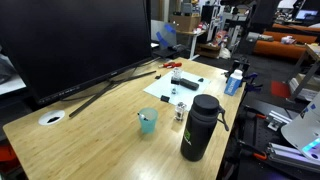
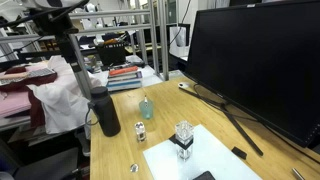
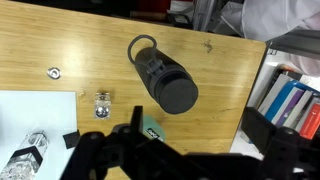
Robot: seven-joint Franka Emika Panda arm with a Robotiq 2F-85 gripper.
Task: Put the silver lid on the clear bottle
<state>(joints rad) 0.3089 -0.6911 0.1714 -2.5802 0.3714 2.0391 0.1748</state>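
Clear bottle (image 3: 102,105) upright on table (image 3: 100,40), just off white paper (image 3: 30,115) corner, between silver lid (image 3: 54,72) and black flask (image 3: 160,75), toward table edge. Gripper (image 3: 130,150) above; jaws dark, fully open.

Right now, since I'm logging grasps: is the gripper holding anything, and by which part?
Nothing is held. The gripper hangs empty, while the silver lid and the clear bottle rest on the table.
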